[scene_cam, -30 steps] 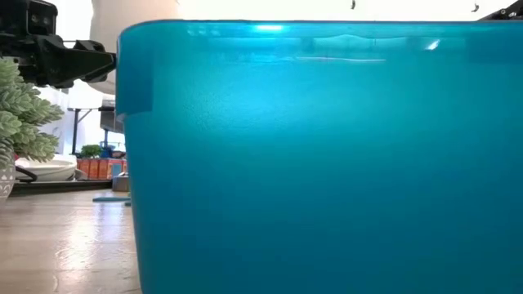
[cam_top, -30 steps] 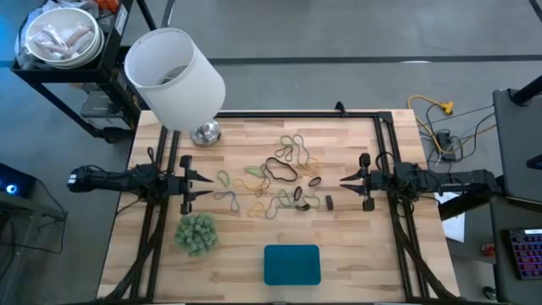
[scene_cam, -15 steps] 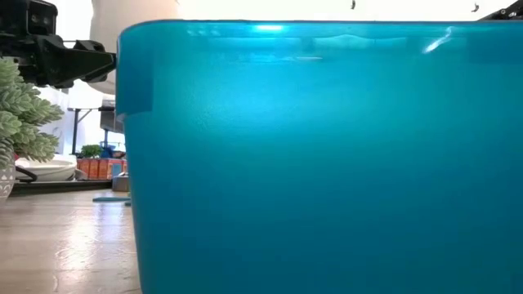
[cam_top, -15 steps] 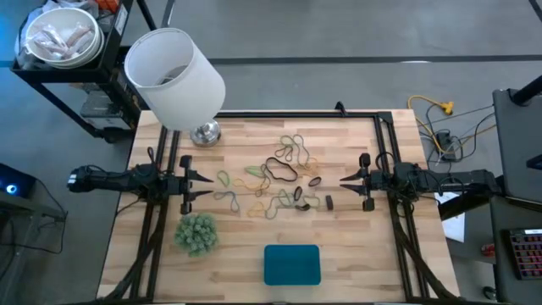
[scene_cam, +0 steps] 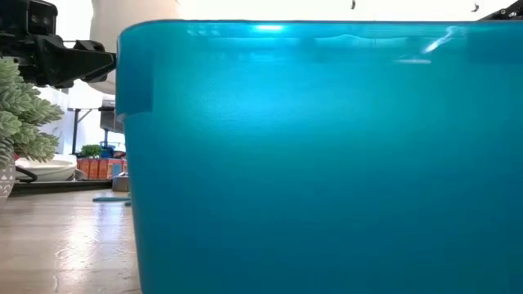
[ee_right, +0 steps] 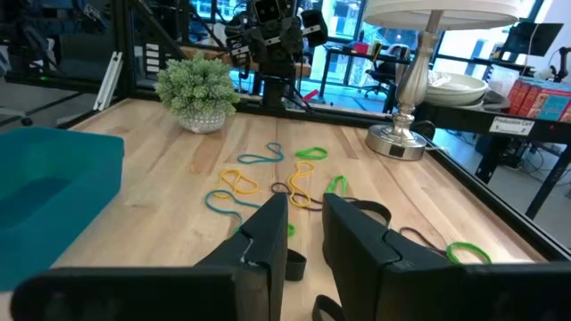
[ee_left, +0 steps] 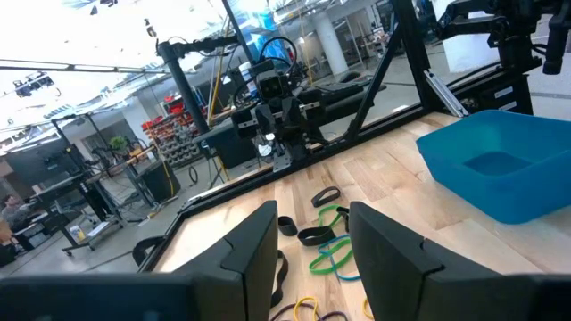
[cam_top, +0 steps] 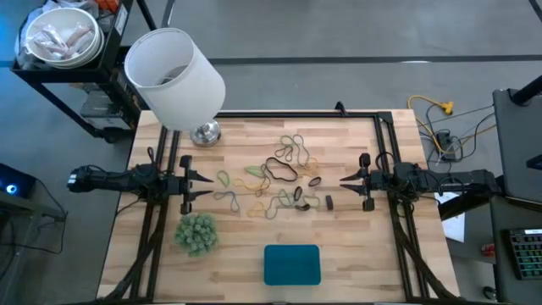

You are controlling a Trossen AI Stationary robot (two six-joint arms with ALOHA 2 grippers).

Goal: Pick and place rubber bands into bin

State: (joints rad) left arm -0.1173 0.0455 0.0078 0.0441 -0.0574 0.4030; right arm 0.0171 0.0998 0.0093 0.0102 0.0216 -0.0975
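Several rubber bands [cam_top: 275,182] in yellow, green, tan and black lie flat and scattered on the middle of the wooden table; the wrist views show some of them [ee_left: 328,248] [ee_right: 268,183]. The teal bin [cam_top: 292,264] stands on the table near its near edge, and its wall [scene_cam: 319,155] fills the low view. My left gripper [cam_top: 207,181] hovers open at the left of the bands, pointing right. My right gripper [cam_top: 344,180] hovers open at their right, pointing left. Neither touches anything.
A white lamp [cam_top: 175,78] with a metal base [cam_top: 205,133] stands at the table's far left. A fuzzy green plant ball [cam_top: 196,233] sits near the left front. Black frame rails [cam_top: 385,127] run along the far and side edges. Bare wood lies around the bin.
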